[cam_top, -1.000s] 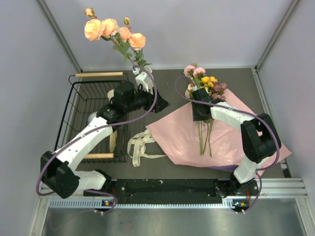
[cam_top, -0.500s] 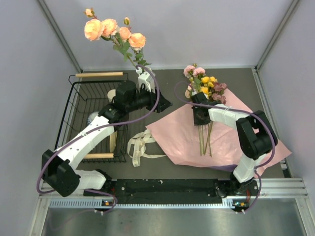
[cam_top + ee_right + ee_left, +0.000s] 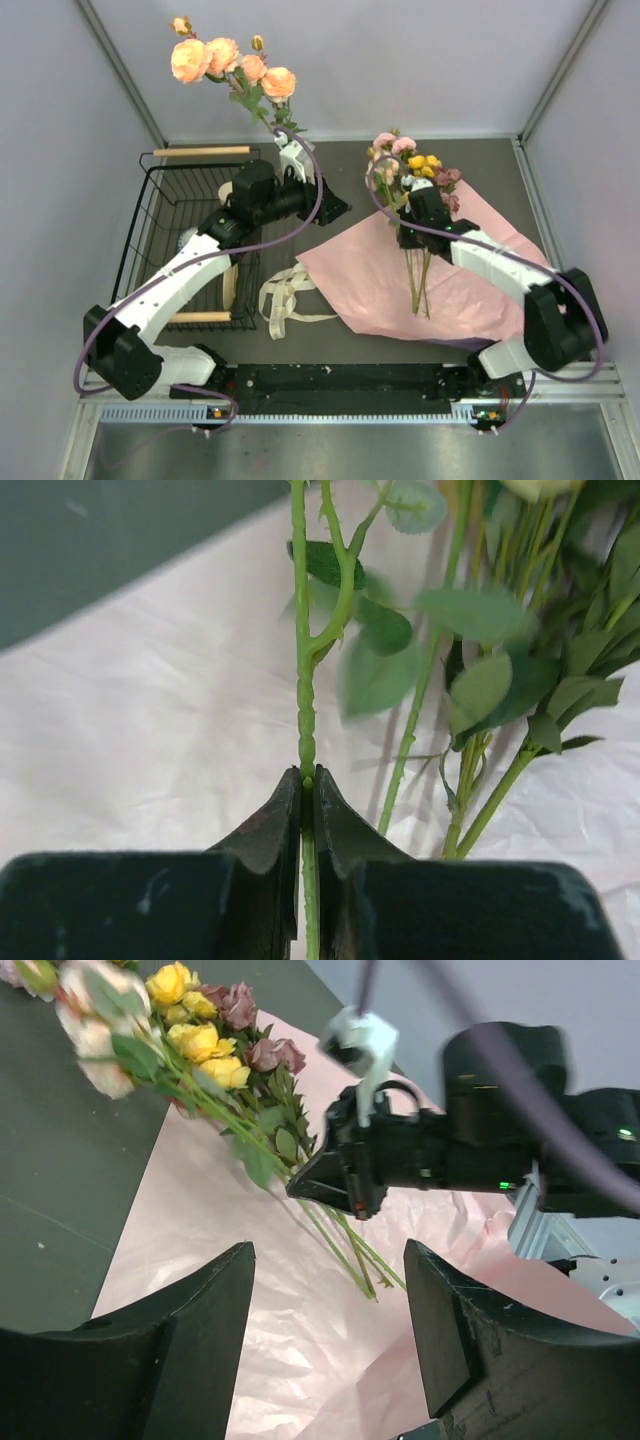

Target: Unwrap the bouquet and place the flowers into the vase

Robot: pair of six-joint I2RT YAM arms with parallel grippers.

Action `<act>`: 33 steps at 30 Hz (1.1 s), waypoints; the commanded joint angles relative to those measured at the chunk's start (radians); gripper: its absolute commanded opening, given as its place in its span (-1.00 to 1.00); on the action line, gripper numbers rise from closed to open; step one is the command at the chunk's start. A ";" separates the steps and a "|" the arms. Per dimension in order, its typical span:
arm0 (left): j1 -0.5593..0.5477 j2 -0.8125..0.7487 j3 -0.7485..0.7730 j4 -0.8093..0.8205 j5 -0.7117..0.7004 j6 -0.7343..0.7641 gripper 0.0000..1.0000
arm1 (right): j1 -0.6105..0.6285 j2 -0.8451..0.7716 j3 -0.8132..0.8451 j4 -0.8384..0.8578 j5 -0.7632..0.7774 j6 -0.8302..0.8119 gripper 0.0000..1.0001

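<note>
Pinching one green stem in my right tool, fingers pressed together around it.
The flowers lie on pink paper, heads far, stems pointing near; my left tool is spread.

I'm seeing a green stem rising from my right claw, whose fingers are looking black; pale pink paper is lying under it, yellow and mauve roses are showing just beyond.
</note>
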 commanded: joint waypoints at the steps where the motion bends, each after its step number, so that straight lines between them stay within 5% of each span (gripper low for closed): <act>1: 0.006 -0.003 0.057 0.070 0.045 -0.034 0.34 | -0.002 -0.277 -0.092 0.257 -0.123 -0.033 -1.00; 8: 0.025 0.022 0.075 0.159 0.122 -0.126 0.37 | -0.004 -0.523 -0.222 0.499 -0.270 0.011 -1.00; 15: 0.025 0.108 0.086 0.377 0.219 -0.304 0.52 | -0.001 -0.597 -0.227 0.544 -0.376 0.054 -1.00; 19: 0.016 0.171 0.112 0.448 0.254 -0.385 0.40 | 0.001 -0.602 -0.208 0.535 -0.432 0.059 -1.00; 33: 0.006 0.263 0.256 0.382 0.234 -0.352 0.38 | 0.033 -0.611 -0.189 0.536 -0.518 0.048 -1.00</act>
